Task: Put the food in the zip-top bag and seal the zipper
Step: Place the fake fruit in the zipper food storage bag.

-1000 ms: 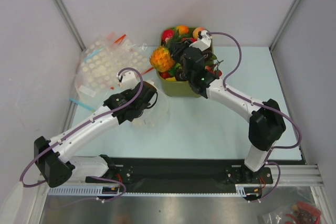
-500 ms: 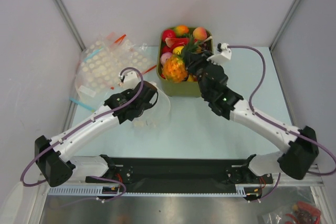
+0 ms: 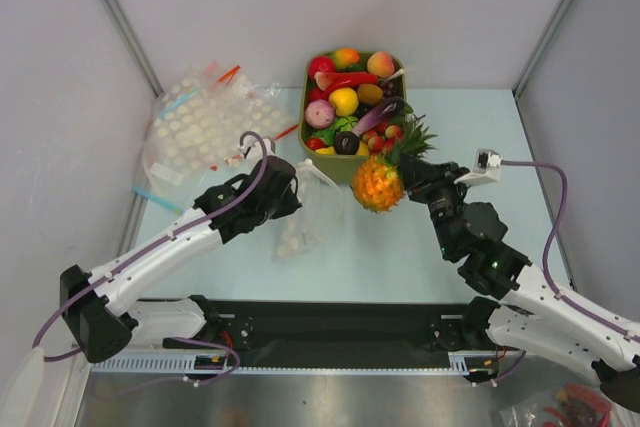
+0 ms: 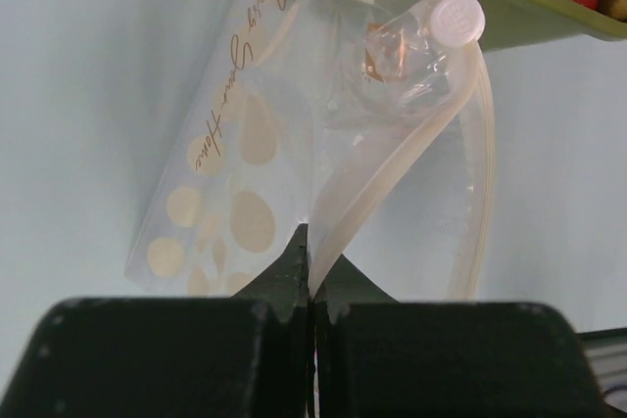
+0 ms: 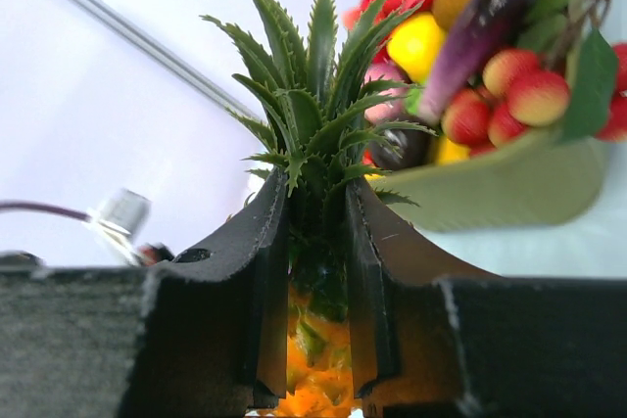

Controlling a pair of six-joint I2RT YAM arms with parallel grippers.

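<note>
Starting at the left, we find the heap of dotted bags lying well apart from the work. Next comes the left gripper, its fingers pressed together on a pinch of the zip-top bag, which sits just in front of the green bin. To us the film looks thin, crinkly and slippery, nearly weightless, so we judge it will sag shut unless an edge is held up. The zipper, a stiffer pale strip, seems the better place to take hold; it bows out in a loop (so the mouth looks at least partly open). A white round knob sits at the strip's far end, and we cannot tell what it is.

Further right, the pineapple hangs near the bag, over the table. The right gripper is clamped on its green crown. We take the fruit for hard, light and glossy; the round body would slip, so the crown suits, though its leaves may flex. The fingers leave most of the body in view, but no view shows whether it fits the mouth.
</note>
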